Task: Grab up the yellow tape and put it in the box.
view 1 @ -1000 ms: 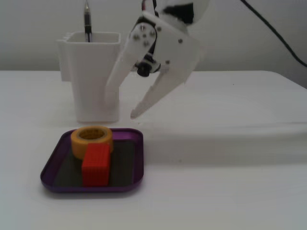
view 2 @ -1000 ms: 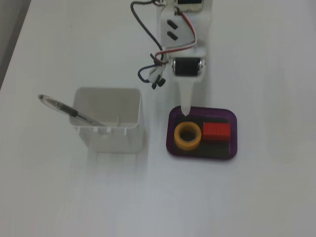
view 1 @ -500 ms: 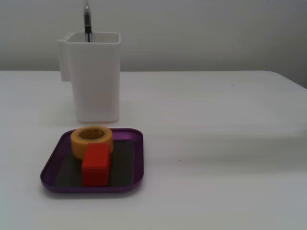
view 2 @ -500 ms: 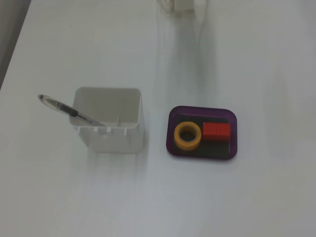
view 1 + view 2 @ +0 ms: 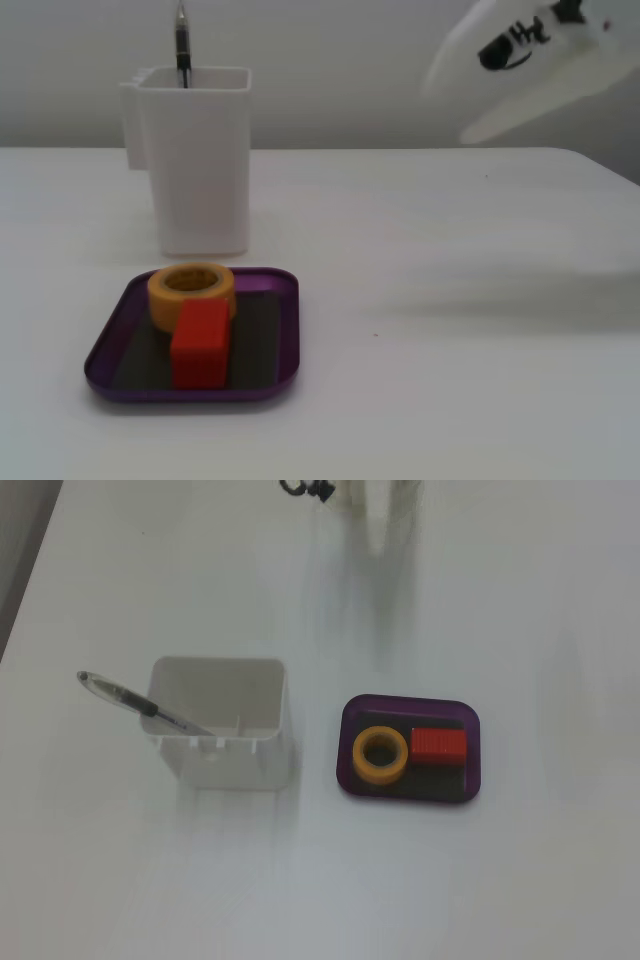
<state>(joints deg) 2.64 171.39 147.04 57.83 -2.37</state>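
Observation:
The yellow tape [image 5: 192, 290] lies flat inside the purple box [image 5: 288, 335], at its back edge, touching a red block [image 5: 201, 343]. In the other fixed view the tape [image 5: 380, 754] sits in the left half of the box [image 5: 410, 798], with the block [image 5: 439, 747] to its right. My gripper [image 5: 447, 108] is a blurred white shape high at the upper right, well away from the box. Its two fingers are spread and hold nothing. In the fixed view from above it is a faint blur at the top edge [image 5: 385, 525].
A tall white container [image 5: 200, 170] with a pen [image 5: 182, 45] stands just behind the box; from above the container [image 5: 220, 760] is left of the box. The white table's right edge [image 5: 610, 170] shows at the far right.

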